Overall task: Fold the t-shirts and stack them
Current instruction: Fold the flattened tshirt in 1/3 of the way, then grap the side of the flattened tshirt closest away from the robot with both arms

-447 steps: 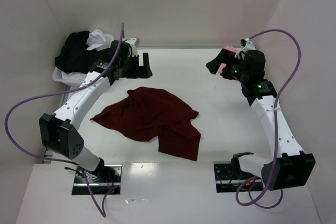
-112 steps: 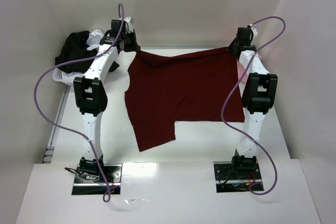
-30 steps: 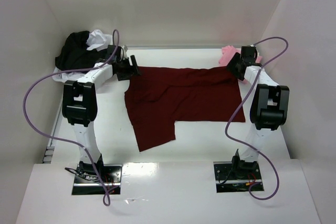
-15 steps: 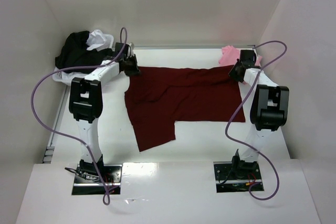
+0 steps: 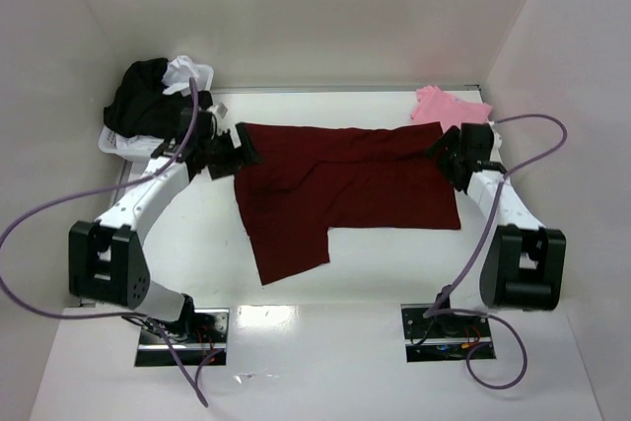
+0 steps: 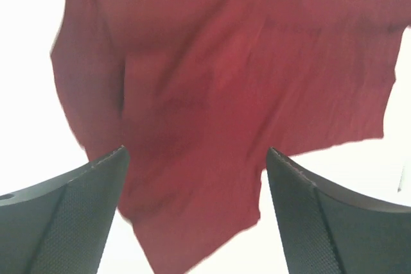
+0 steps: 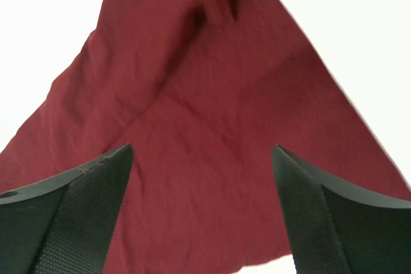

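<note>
In the view from above, the dark red t-shirt (image 5: 345, 189) is seen spread out flat in the middle of the white table (image 5: 385, 278). One part of it hangs down toward the near edge on the left. The left gripper (image 5: 232, 152) is seen at the shirt's far left corner, and the right gripper (image 5: 450, 157) at its far right corner. The pink t-shirt (image 5: 449, 105) is laid in the far right corner of the table. A black t-shirt (image 5: 138, 96) and a white t-shirt (image 5: 187, 74) are piled in the white bin (image 5: 113, 143) at the far left.

In the left wrist view, the left gripper (image 6: 196, 153) is spread wide and nothing is held. The dark red t-shirt (image 6: 231, 62) is seen below it, a bit blurry.

In the right wrist view, the right gripper (image 7: 202, 150) is spread wide too, with nothing held. The dark red t-shirt (image 7: 192, 81) is seen under it, with soft creases.
</note>
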